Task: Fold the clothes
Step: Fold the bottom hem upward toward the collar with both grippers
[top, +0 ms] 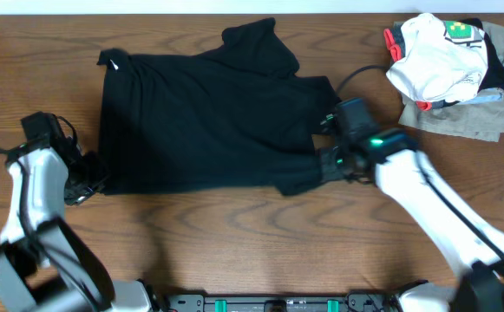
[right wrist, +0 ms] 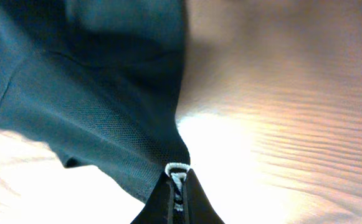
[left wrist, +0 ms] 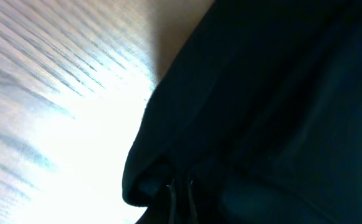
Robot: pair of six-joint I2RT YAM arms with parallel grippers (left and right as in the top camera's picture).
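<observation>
Overhead: one plain black soft fabric garment (top: 208,113), spread flat on wooden bench (top: 234,247). Grip: left jaws pinched on its near-left corner, right jaws on its near-right hem. I'd lift both evenly, edge taut, folding away.

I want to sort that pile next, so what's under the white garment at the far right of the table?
A khaki-grey garment lies under the white garment, its edge showing below. A dark layer and a pale blue strip peek out between them. Some red fabric shows too; anything else is covered.
</observation>
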